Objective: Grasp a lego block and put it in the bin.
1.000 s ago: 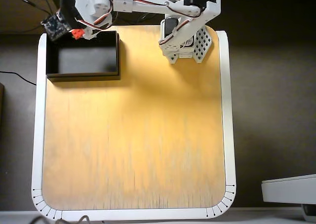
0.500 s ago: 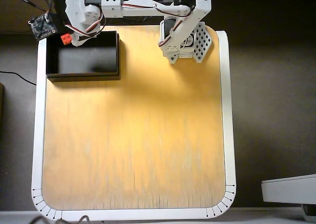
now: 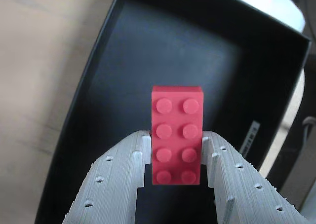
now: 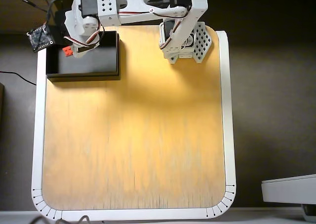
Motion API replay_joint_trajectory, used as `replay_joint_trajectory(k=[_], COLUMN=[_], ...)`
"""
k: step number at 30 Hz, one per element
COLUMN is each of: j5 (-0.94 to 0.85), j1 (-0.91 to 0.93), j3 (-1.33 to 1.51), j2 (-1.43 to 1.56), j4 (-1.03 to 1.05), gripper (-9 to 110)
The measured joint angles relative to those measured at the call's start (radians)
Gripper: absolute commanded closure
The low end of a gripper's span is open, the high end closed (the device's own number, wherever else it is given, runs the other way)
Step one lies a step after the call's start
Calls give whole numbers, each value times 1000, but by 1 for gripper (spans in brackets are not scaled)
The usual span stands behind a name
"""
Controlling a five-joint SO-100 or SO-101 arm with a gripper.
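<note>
Bin (image 4: 84,61) at the far left corner of the surface (image 4: 133,135) in the overhead view — lego block (image 3: 177,135) between the hand (image 3: 176,157) fingers, above the bin floor.

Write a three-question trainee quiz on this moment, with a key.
1. True or false: the gripper is shut on the lego block.
2. In the wrist view, what lies behind the brick? A) bare wood B) the bin floor C) a cable
3. In the overhead view, the bin sits at the board's top ____ corner.

Key: 1 true; 2 B; 3 left.
</note>
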Motion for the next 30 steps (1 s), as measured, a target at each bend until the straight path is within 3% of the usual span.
replay_joint_trajectory(k=[21,30], j5=[218,189], j1=[23,12], j3=[0,0], j2=[0,64], j4=[0,0], gripper=[81,82])
